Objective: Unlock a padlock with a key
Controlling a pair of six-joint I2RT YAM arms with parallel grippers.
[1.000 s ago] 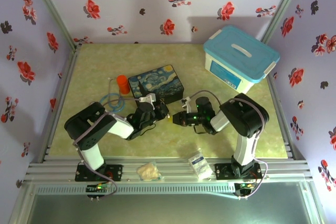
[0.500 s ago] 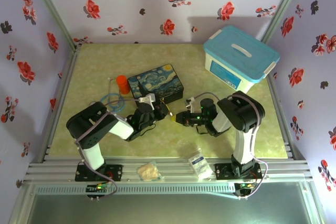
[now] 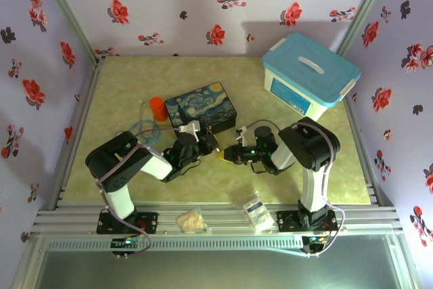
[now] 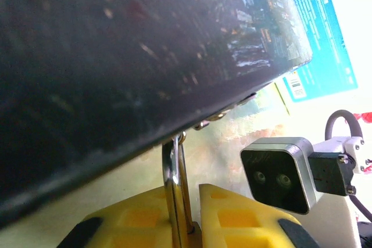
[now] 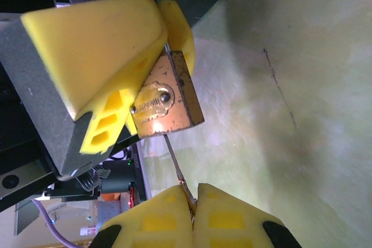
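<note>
The small brass padlock [image 5: 168, 101] hangs above the table just in front of the painted box. My left gripper [image 4: 195, 227] is shut on its body, and the silver shackle [image 4: 173, 184] rises between the yellow fingers [image 5: 107, 50] toward the box's underside. My right gripper [image 5: 193, 210] is shut on the thin metal key [image 5: 176, 164]. The key's tip touches the padlock's lower edge; I cannot tell how far it enters. In the top view the left gripper [image 3: 214, 147] and right gripper [image 3: 229, 155] meet tip to tip at mid-table.
The painted box [image 3: 201, 107] sits right behind the grippers, its dark side [image 4: 116, 56] close above the left fingers. An orange cylinder [image 3: 157, 107] and a blue ring [image 3: 143, 128] lie to the left. A blue-lidded bin [image 3: 310, 76] stands back right. Two packets [image 3: 258, 212] lie near the front rail.
My right gripper has sunk slightly with the key. The left gripper has kept its hold and hardly moved.
</note>
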